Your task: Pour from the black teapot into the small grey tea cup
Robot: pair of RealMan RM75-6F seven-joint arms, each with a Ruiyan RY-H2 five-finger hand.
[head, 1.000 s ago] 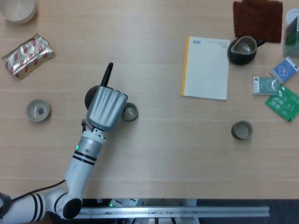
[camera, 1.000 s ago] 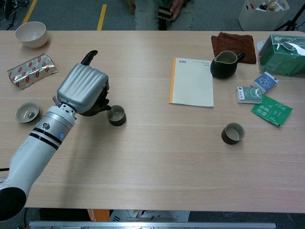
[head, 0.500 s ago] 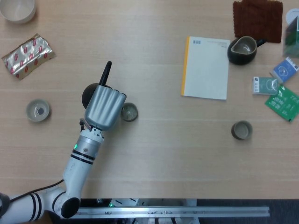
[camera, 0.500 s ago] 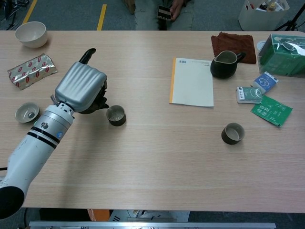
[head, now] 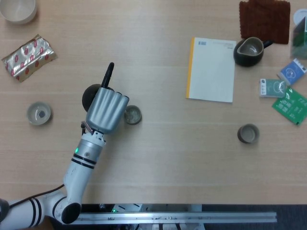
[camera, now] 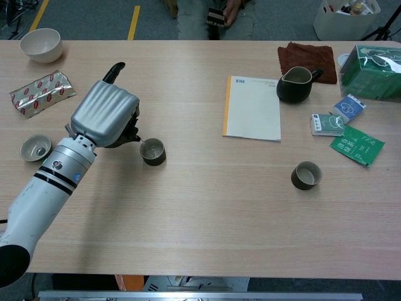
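Note:
My left hand (head: 106, 111) (camera: 105, 114) grips the black teapot (head: 91, 95) (camera: 128, 133), which is mostly hidden under the hand. Its long black handle (head: 109, 75) (camera: 114, 72) sticks out past the hand toward the far side. The spout sits right at the left rim of the small grey tea cup (head: 132, 115) (camera: 152, 151), which stands upright on the table just right of the hand. The right hand is out of both views.
A second grey cup (head: 248, 133) (camera: 306, 175) stands at right, a third cup (head: 38, 114) at left. A book (head: 211, 69), a dark pitcher (head: 249, 51), a brown cloth (head: 265, 17), tea packets (head: 290, 103), a foil snack bag (head: 29, 56) and a white bowl (head: 19, 9) lie around.
My left hand and the teapot have shifted slightly left and away from the cup; the teapot body shows more beyond the hand. The cup has stayed put.

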